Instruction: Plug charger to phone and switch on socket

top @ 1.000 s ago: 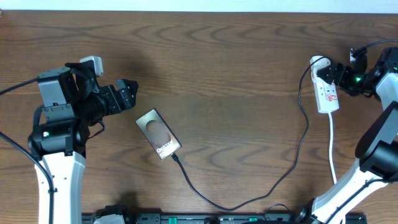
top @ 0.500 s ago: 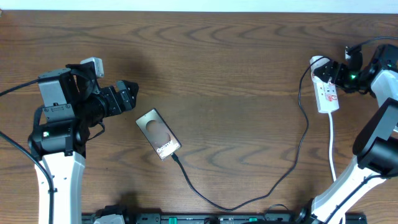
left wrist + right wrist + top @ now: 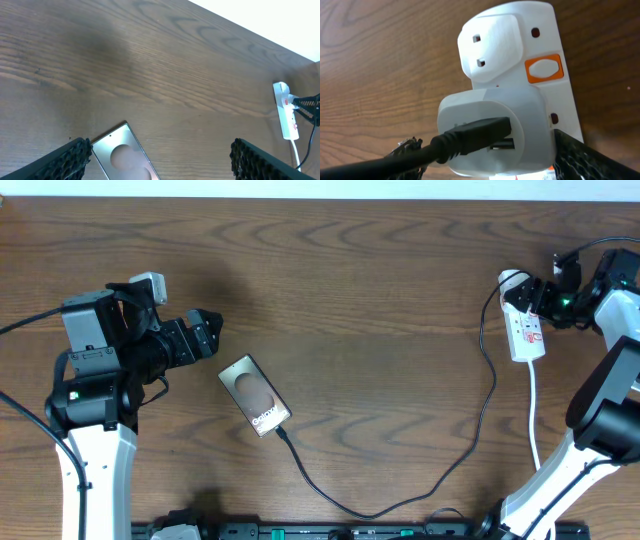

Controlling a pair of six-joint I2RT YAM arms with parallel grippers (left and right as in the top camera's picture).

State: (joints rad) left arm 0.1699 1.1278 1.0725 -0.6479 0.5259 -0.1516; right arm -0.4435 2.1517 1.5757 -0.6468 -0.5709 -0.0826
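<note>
Right claw [image 3: 537,297] at socket [image 3: 527,335] (phone [image 3: 254,394] apart)

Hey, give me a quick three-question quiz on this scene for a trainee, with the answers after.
1. True or false: the charger runs from the socket to the phone.
2. Which arm's jaws are at the socket? A left, B right, C neither.
3. Fill in: in the right wrist view, the socket's button is coloured ___.
Key: 1 true; 2 B; 3 white.
</note>
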